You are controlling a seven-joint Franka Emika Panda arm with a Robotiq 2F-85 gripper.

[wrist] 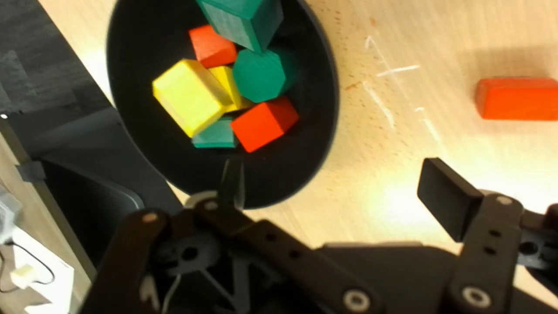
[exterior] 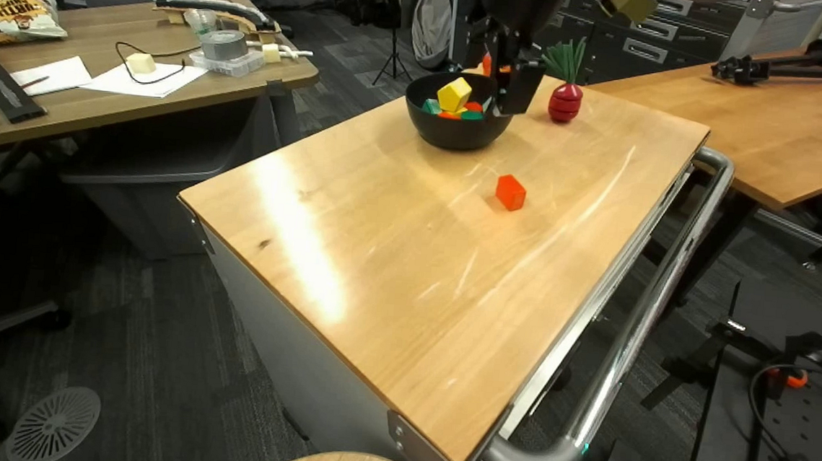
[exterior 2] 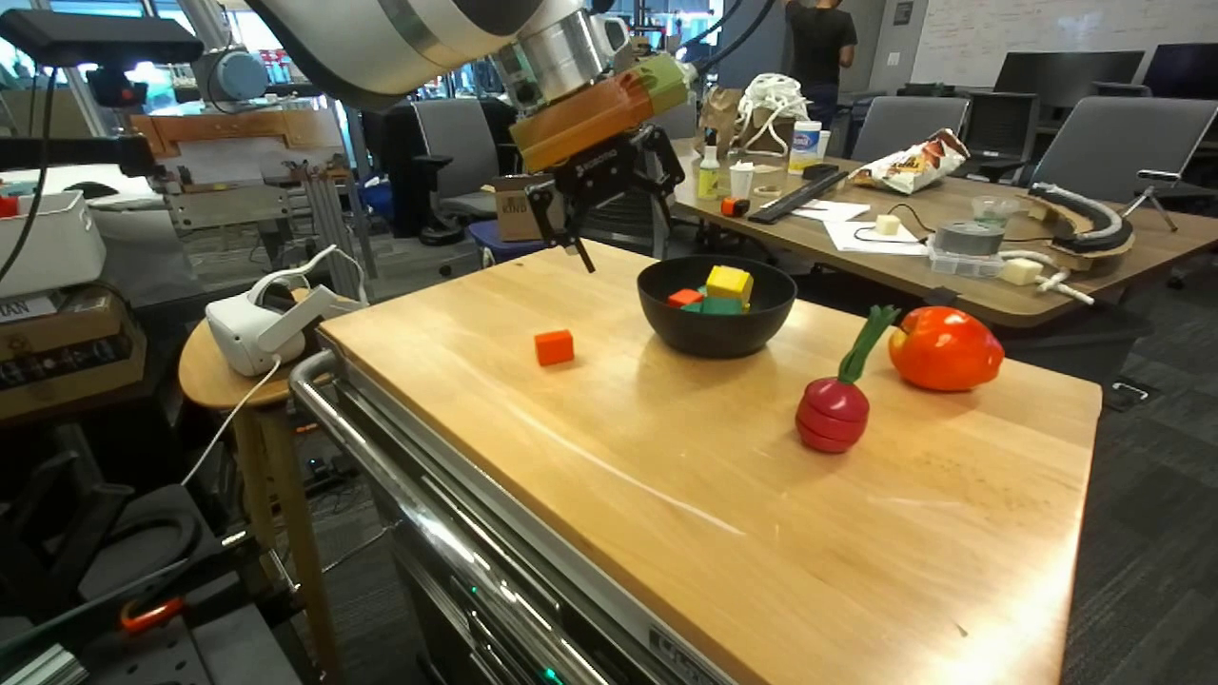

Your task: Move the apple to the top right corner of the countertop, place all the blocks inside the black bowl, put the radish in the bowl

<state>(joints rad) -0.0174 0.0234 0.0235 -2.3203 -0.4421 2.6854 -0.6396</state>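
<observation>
The black bowl (exterior: 454, 134) (exterior 2: 716, 335) (wrist: 320, 48) stands on the light wooden countertop (exterior: 380, 257) (exterior 2: 609, 428). Several red, yellow and green blocks lie inside it, a yellow block (exterior: 454, 94) (exterior 2: 729, 283) (wrist: 192, 96) on top. One red block (exterior: 510, 193) (exterior 2: 554, 348) (wrist: 518, 99) lies on the bare countertop beside the bowl. The radish (exterior: 565, 102) (exterior 2: 832, 416) stands leaves up. The orange-red apple (exterior 2: 947, 350) is behind it in an exterior view and mostly hidden elsewhere. My gripper (exterior 2: 626, 238) (wrist: 342, 191) is wide open and empty, above the countertop near the bowl.
A metal rail (exterior: 634, 347) (exterior 2: 447, 542) runs along one countertop edge. A stool with a white headset (exterior 2: 257, 328) stands beside the cart. A cluttered wooden desk (exterior: 141, 52) and an orange-brown table (exterior: 752, 117) stand around it.
</observation>
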